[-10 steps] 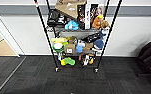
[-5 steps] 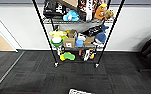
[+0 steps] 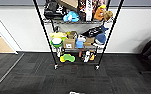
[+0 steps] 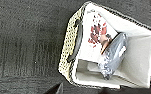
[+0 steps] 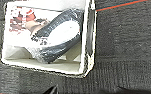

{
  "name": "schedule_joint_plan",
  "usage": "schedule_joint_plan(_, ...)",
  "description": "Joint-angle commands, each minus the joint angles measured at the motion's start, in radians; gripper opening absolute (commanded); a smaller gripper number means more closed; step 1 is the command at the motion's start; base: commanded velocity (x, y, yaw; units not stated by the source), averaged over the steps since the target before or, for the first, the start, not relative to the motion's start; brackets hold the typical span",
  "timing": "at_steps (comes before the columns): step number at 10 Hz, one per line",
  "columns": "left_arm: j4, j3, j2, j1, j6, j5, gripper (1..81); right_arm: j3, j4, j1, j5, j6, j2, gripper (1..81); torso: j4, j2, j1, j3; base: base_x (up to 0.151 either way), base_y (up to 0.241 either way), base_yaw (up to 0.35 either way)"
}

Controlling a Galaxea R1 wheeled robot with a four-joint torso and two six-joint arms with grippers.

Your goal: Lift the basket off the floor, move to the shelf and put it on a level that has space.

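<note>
One basket (image 4: 73, 47) sits on the dark grey carpet floor (image 4: 26, 42), seen from above by both wrist cameras. It is rectangular, with a cream and dark checkered weave on its side, a dark rim, one dark loop handle (image 4: 77, 42) showing at one short end, and a white cloth lining. Inside lie two things: a white packet with red print (image 4: 96, 32) and, partly over it, a dark rounded item in clear crinkled plastic (image 5: 56, 35). A thin red line (image 5: 121, 5) crosses the carpet beside the basket.

Both grippers are wide open.

Farther off, in the head view, one black wire shelf (image 3: 111, 32) stands on small casters against the white wall (image 3: 23, 27), its tiers crowded with plush toys, small boxes and a green bowl (image 3: 57, 43).
</note>
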Motion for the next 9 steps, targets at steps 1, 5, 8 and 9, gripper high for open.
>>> schedule_joint_plan(1,0.001,-0.007,0.008,-0.106,0.0,0.064,81.1,0.017,0.024,0.092,-0.065,0.0,-0.016,81.1,0.0,-0.096,0.062,0.0,0.0,0.0,0.0)
schedule_joint_plan(5,0.004,-0.063,0.043,-0.117,0.0,0.076,81.1,0.033,0.038,0.104,-0.071,0.0,-0.024,81.1,0.0,-0.237,0.15,-0.059,0.0,0.0,0.0)
schedule_joint_plan(8,0.004,-0.066,0.038,-0.137,0.0,0.087,81.1,0.059,0.054,0.117,-0.071,0.0,-0.044,81.1,0.0,-0.315,0.198,-0.121,0.0,0.0,0.0)
schedule_joint_plan(9,0.004,-0.066,0.037,-0.147,0.0,0.09,81.1,0.069,0.06,0.124,-0.071,0.0,-0.053,81.1,0.0,-0.345,0.217,-0.15,0.0,0.0,0.0)
